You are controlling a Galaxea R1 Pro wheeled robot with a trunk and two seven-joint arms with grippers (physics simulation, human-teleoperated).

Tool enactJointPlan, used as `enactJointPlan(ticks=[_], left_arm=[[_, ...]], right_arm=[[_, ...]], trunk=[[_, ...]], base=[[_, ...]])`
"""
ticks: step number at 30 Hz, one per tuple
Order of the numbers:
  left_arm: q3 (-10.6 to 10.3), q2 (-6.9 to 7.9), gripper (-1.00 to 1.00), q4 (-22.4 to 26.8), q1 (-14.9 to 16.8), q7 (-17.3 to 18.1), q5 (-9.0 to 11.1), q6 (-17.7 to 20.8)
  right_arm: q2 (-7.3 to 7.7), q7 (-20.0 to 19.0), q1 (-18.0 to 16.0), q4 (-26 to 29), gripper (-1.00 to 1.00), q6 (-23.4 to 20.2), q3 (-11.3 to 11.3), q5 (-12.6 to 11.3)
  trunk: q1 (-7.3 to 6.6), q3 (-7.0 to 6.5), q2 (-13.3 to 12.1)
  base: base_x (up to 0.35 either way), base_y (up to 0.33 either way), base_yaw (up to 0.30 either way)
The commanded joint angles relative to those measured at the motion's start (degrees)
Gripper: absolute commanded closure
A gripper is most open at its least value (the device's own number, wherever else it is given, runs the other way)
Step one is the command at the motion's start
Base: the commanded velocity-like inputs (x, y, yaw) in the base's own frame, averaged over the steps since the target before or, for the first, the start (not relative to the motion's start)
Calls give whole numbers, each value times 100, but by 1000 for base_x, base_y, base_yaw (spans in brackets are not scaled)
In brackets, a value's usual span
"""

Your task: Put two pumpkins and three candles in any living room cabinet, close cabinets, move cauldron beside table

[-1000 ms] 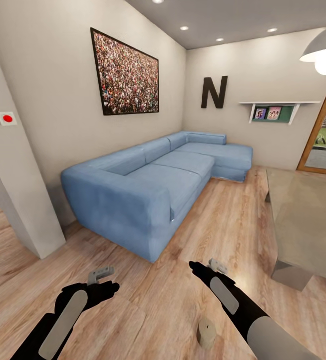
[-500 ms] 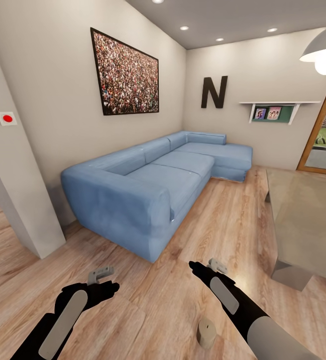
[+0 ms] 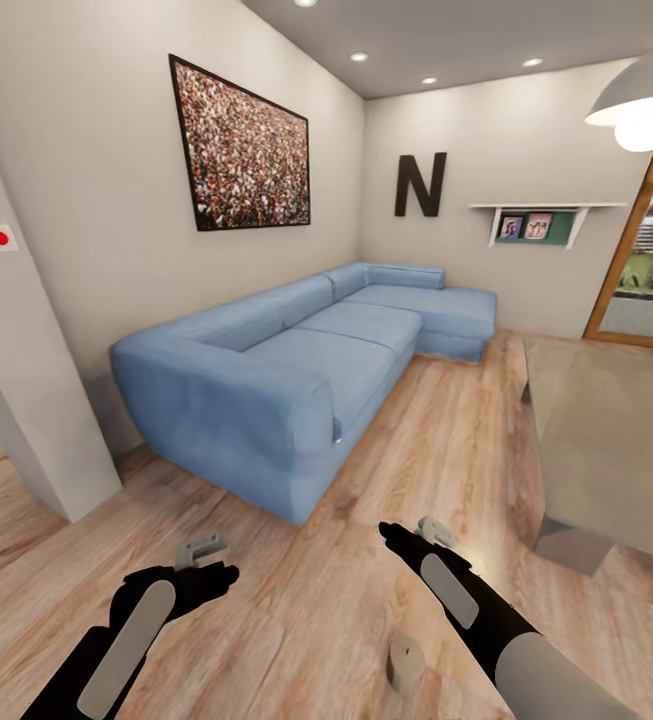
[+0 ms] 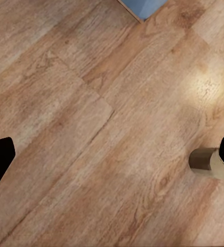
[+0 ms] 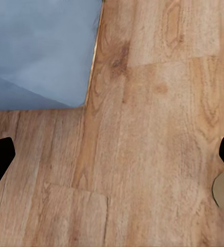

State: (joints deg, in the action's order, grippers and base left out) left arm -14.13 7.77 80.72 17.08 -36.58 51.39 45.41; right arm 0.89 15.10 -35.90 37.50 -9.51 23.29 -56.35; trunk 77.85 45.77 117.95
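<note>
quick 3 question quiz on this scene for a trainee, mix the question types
1. True or false: the candle stands on the coffee table.
2. Which gripper is nearer the candle? A) left gripper B) right gripper
3. Fill in: the blue sofa stands against the wall under the ____.

Key:
1. False: it is on the wooden floor.
2. B.
3. Crowd picture.

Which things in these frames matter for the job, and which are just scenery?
Job:
- candle, on the floor by the right arm
- table, grey top, at right

Scenery:
- sofa
- picture
- letter N
- shelf
- lamp

Both grippers, left and right, hold nothing.
</note>
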Motion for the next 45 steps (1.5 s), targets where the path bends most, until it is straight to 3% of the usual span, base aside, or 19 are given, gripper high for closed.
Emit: enactJointPlan(ticks=[1,15,45], left_arm=[[-11,5,-100,11,5,-60,55,3],[-11,5,-100,13,6,-60,55,3],[-11,5,-100,10,5,-60,55,3]], right_arm=[[8,46,-5,12,-100,-8,36,-34],[7,57,-5,12,-100,-5,36,-34],[7,46,-5,11,-100,2,36,-21]], trunk=[[-1,4,3],[-1,-25,3],[-1,-90,3]], base=[[0,-211,-233],[-121,-61,-280],[-4,2,-288]])
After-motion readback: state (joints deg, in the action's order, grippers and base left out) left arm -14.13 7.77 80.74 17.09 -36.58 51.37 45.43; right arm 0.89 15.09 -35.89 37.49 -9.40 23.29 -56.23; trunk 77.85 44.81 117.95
